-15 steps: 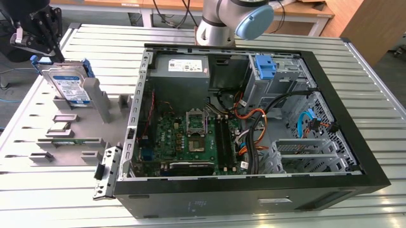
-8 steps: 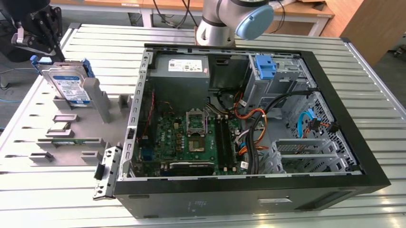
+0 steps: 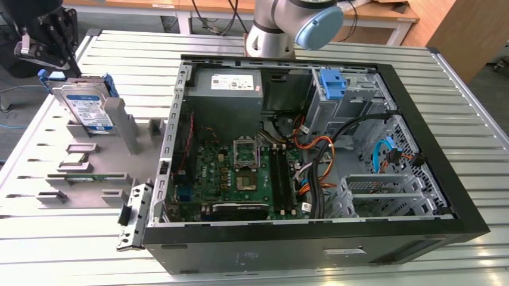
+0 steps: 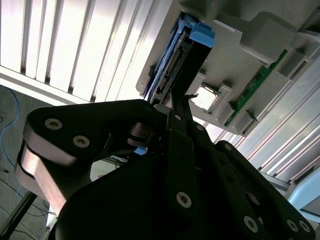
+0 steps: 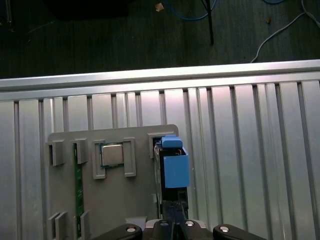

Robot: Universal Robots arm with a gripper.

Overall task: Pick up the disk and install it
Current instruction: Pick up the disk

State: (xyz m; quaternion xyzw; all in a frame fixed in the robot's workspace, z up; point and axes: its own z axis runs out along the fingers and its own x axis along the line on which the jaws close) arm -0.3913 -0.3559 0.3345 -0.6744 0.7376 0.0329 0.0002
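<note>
Disk (image 3: 86,107) stands upright in a grey holder (image 3: 119,128) in the exterior view; in both wrist views the narrow tool (image 5: 172,216) sits at its end.

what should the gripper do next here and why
Probably open the shut gripper before going down onto the disk. In the exterior view the disk stands on edge in its slot of the grey holder, not yet lifted, and the gripper hangs close above its blue-framed top edge; both wrist views show the two in line. Whether they already touch I cannot tell, so opening the fingers first seems safest.
</note>
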